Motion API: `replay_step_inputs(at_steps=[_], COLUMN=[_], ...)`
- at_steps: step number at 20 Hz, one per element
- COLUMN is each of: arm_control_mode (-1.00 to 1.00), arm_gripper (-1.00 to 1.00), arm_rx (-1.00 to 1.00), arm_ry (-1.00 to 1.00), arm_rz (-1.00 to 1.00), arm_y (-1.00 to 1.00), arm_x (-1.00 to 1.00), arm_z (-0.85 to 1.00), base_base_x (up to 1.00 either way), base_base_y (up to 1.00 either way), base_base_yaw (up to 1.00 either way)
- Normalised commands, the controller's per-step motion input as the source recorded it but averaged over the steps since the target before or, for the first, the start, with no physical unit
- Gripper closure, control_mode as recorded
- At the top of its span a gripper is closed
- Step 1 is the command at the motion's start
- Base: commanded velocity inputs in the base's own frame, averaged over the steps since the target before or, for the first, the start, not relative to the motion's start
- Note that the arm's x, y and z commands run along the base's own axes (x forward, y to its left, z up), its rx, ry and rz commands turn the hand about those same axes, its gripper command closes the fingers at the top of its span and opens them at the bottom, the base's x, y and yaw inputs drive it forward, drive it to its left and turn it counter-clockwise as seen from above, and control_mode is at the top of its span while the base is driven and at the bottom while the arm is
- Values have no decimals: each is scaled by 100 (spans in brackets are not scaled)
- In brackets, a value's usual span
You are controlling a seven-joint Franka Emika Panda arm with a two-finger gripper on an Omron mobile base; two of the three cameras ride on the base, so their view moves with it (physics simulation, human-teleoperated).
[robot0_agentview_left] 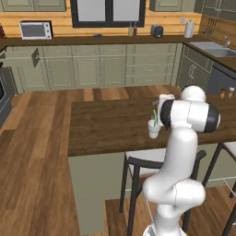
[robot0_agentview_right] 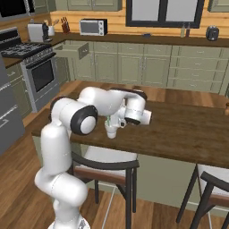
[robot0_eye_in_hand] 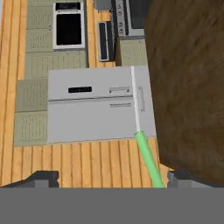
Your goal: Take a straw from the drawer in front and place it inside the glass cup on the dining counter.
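Glass cup stood on dining counter, near its front edge. Straw stood in cup, tilted, top toward 11 o'clock in left base view. Gripper hung just above cup; jaws spread wide, straw passing between fingertips without contact, nothing gripped. Drawer stood pulled open at 10 o'clock in right base view, beside stove.

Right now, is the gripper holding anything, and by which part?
Nothing is held. The gripper is open, with the straw between its tips, standing in the glass cup.
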Motion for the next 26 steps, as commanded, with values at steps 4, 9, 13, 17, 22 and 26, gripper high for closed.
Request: replay_step_inputs(at_steps=[4,9,13,17,22,26], arm_control_mode=[-100,-100,-100,-100,-100,-100], arm_gripper=[-100,-100,-100,-100,-100,-100], arm_rx=[-15,-15,-19,-19,-19,-20], arm_ry=[-1,-1,0,0,0,0], arm_rz=[-20,-20,-20,-15,-5,0], arm_y=[0,0,0,0,0,-3], arm_x=[0,0,0,18,20,0], arm_z=[25,33,8,0,-1,0], base_base_x=[0,0,0,0,0,0], base_base_y=[0,0,0,0,0,0], base_base_yaw=[0,0,0,0,0,0])
